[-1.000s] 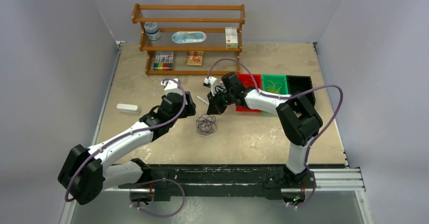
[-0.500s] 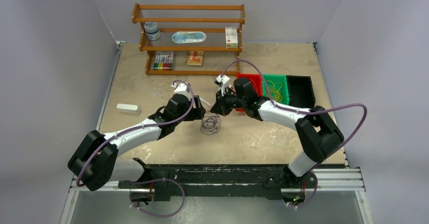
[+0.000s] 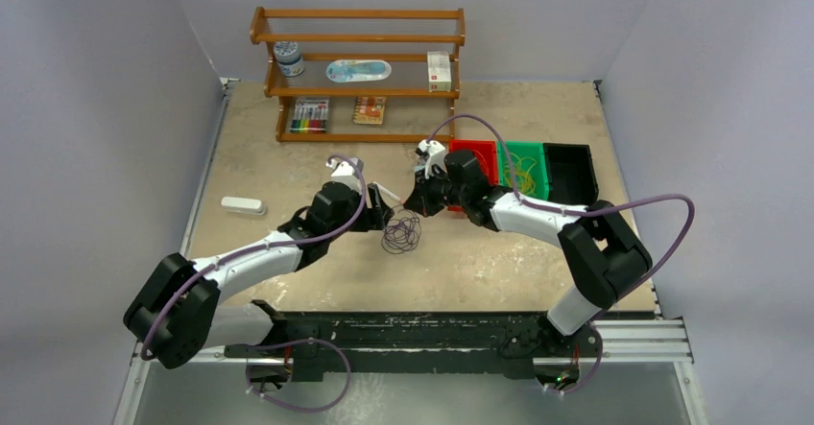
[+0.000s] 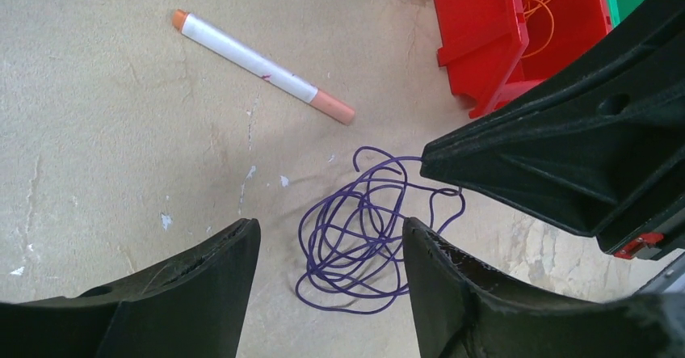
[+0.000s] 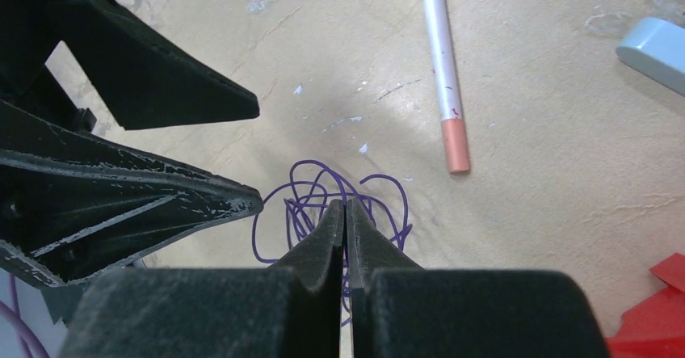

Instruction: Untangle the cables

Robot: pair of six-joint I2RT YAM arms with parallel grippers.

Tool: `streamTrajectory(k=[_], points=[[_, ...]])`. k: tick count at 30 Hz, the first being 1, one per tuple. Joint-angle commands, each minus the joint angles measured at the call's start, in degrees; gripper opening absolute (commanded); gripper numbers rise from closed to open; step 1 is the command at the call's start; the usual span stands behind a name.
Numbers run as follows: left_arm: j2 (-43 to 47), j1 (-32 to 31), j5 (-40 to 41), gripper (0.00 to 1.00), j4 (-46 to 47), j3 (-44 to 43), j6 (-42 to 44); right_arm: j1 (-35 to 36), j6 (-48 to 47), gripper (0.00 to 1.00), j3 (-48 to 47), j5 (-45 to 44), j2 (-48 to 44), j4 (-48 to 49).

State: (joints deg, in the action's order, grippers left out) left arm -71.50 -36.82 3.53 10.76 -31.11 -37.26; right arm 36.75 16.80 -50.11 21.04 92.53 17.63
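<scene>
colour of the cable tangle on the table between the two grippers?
The cable tangle is purple; it shows best in the left wrist view.

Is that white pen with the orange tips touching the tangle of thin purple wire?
Apart. The left wrist view shows a strip of bare table between the white pen with orange tips and the tangle of thin purple wire.

The left arm (image 3: 251, 252) is stretching low and forward from its base, wrist tipping downward, and it is holding its jaws wide apart. The right arm (image 3: 523, 216) is bending sharply at the elbow and reaching leftward, its jaws pressing tightly together, tips pointing down, just beside the left arm's open jaws.
</scene>
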Motion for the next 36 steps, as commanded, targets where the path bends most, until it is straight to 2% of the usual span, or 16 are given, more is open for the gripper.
streamTrajectory(k=[1,7,11,14,20,21,25,28,32,36], points=[[-0.6,0.2,-0.8,0.63,4.4,0.8,2.6,-0.3,1.5,0.00,-0.9,-1.7,-1.1,2.3],[-4.2,0.2,-5.7,0.60,11.5,2.5,2.4,-0.5,1.7,0.00,-1.0,-1.2,-1.0,2.2],[-7.6,0.2,-4.2,0.56,12.0,1.1,4.0,-0.6,1.6,0.00,-1.1,-0.2,-0.9,2.5],[-9.9,0.2,-2.4,0.45,10.8,-1.1,5.2,-0.5,1.3,0.00,-1.2,0.2,-1.0,2.3],[-12.2,0.2,-3.2,0.04,9.3,-4.6,6.4,-0.6,0.3,0.00,-0.9,-0.1,-2.0,1.8],[-12.0,0.2,-3.3,0.01,9.2,-4.5,6.4,-0.5,0.1,0.00,-0.7,-0.7,-2.5,1.9],[-10.4,0.1,-4.0,0.00,8.8,-4.2,6.7,-0.6,-1.1,0.01,0.1,-2.5,-4.6,1.9],[-8.7,-0.1,-4.3,0.00,8.0,-4.1,7.2,-0.7,-3.5,0.08,0.4,-2.5,-5.7,1.2],[-7.4,-0.9,-4.2,0.00,6.9,-4.3,8.0,-0.7,-7.2,0.28,0.2,-2.0,-7.1,-0.6],[-6.8,-2.0,-3.1,0.00,5.4,-4.7,8.9,-0.8,-10.0,0.43,0.0,-2.2,-8.4,-2.0]])
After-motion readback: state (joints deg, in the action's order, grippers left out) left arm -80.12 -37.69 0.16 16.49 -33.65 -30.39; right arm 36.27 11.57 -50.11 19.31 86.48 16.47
